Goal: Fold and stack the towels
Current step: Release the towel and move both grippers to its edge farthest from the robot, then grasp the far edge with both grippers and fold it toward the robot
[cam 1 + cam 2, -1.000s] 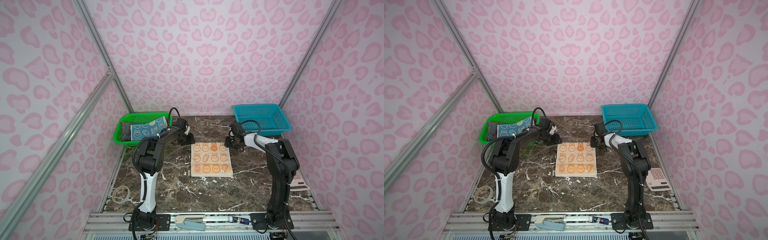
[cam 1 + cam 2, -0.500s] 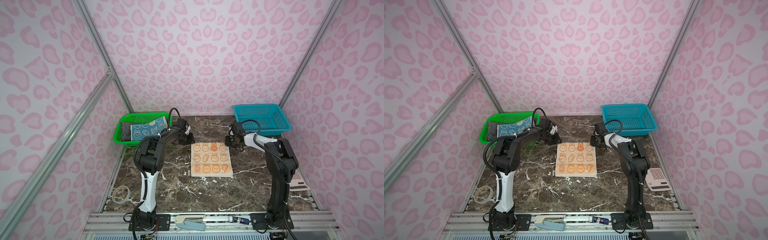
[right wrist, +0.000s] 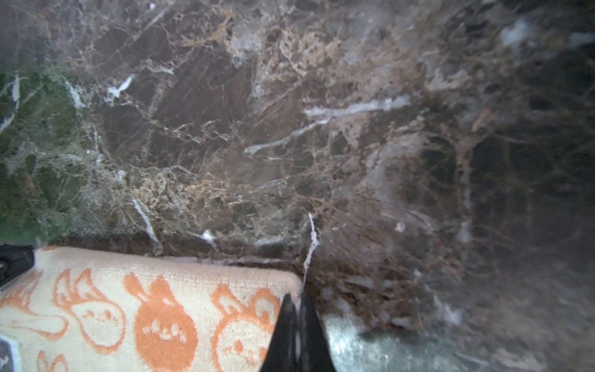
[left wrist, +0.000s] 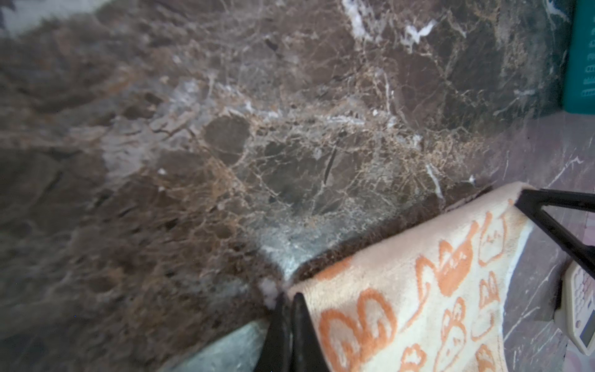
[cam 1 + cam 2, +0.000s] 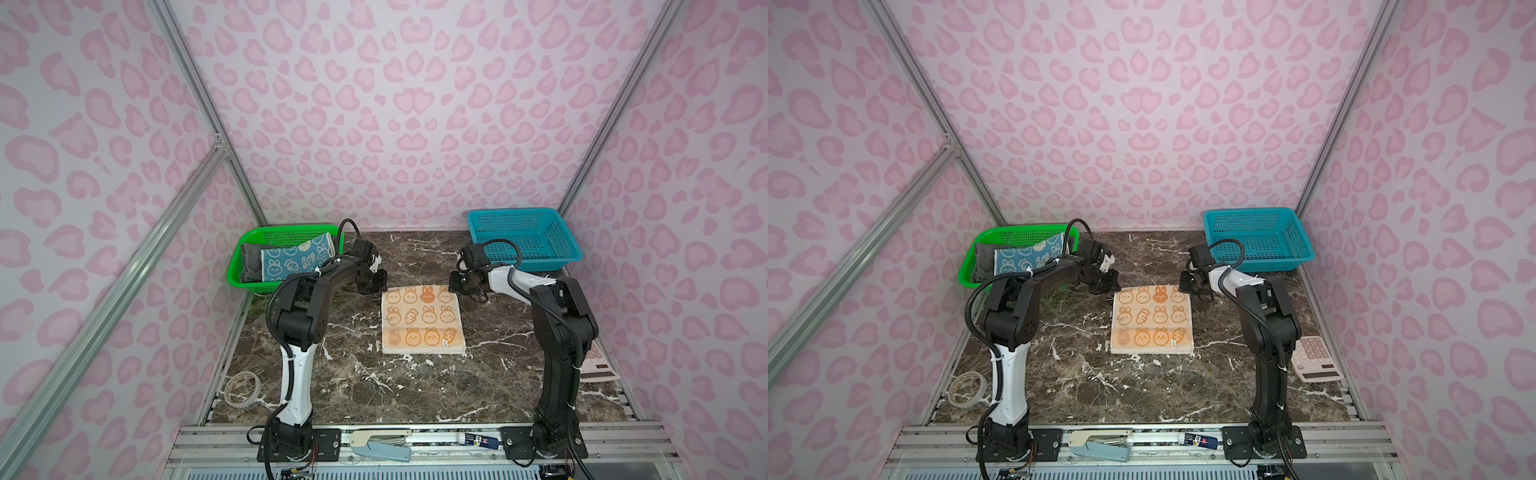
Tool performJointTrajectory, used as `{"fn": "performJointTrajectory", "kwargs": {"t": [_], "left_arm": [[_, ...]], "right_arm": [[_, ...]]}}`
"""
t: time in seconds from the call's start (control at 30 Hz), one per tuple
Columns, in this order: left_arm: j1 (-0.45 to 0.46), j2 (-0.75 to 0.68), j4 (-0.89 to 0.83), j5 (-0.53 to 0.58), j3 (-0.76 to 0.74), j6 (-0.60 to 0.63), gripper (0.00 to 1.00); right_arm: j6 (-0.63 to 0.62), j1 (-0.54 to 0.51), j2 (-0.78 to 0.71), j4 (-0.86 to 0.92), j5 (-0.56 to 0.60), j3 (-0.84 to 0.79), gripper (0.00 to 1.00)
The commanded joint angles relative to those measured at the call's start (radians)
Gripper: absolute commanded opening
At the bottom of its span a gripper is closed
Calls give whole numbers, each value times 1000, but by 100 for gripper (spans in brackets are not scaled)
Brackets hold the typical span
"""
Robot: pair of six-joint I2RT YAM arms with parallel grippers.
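The orange-cream towel (image 5: 422, 320) (image 5: 1152, 318) with rabbits lies flat in the middle of the marble table in both top views. My left gripper (image 5: 376, 286) (image 4: 287, 298) is low at its far left corner, shut on the towel's edge (image 4: 402, 290). At the far right corner my right gripper (image 5: 457, 286) (image 3: 297, 298) pinches the towel (image 3: 161, 306), and pale cloth shows between its fingers. The blue towel (image 5: 297, 257) and the dark-grey towel (image 5: 249, 262) lie in the green basket (image 5: 286, 229).
A teal basket (image 5: 523, 237) stands at the back right with nothing in it. A tape roll (image 5: 242, 388) lies at the front left and a calculator (image 5: 1316, 357) by the right edge. A stapler (image 5: 380, 446) rests on the front rail.
Both grippers have closed on the towel's far corners. The arms have hardly moved, and the towel still lies flat.
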State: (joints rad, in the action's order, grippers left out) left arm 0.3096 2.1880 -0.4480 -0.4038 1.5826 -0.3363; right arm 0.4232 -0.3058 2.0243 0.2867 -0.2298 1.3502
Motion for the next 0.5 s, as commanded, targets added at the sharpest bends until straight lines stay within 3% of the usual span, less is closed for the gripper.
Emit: {"fn": "performJointTrajectory", "kwargs": {"t": [0.0,0.47], "left_arm": [[-4,-20,-13,-15,25,-2,4],[-7,-157,14,-90,-26,17,4]], "right_arm": [[-28,-1,-10,15,-5,6,0],[-88,-1,-125,9,-34,-45,0]]}}
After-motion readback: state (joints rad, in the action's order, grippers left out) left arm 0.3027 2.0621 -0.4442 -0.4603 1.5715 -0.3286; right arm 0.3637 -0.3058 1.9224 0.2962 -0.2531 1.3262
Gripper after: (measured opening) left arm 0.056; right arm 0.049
